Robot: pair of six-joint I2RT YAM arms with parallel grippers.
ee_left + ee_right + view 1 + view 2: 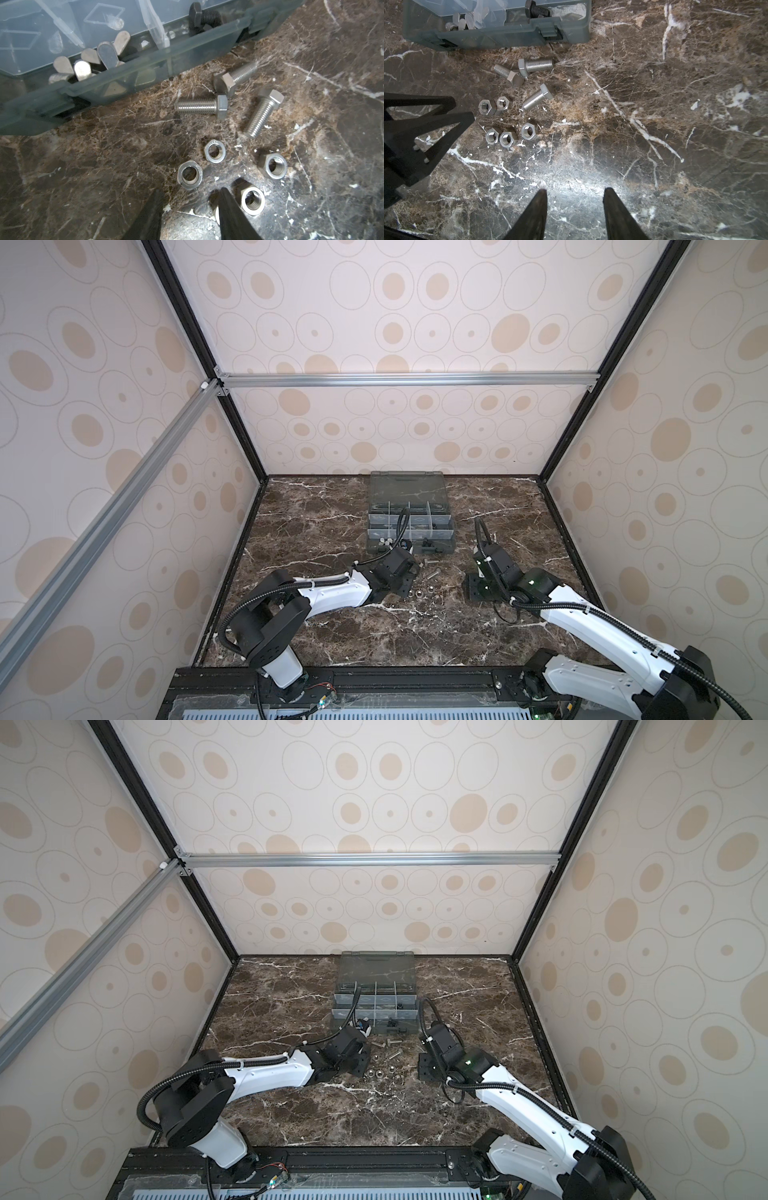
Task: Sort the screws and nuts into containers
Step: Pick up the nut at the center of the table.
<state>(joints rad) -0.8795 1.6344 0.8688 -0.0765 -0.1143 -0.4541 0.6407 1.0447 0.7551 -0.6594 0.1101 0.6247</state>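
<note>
Three silver screws (199, 107) lie on the marble table in front of the grey organiser box (145, 62). Several silver nuts (215, 153) lie flat nearer to me. My left gripper (191, 190) hangs low over the nuts, open, with only bare marble between its tips. One nut (190, 175) lies just beyond the gap, and one finger (228, 207) covers part of another nut. A black screw (204, 14) lies in one of the containers. My right gripper (576, 189) is open over bare marble, to the right of the screws (537, 96) and nuts (507, 139).
The box (409, 522) stands open at the back centre, lid laid back towards the wall. Flat silver winged pieces (104, 56) fill its front left compartment. Enclosure walls surround the marble table (332, 635). The left gripper's fingers (452, 124) show in the right wrist view.
</note>
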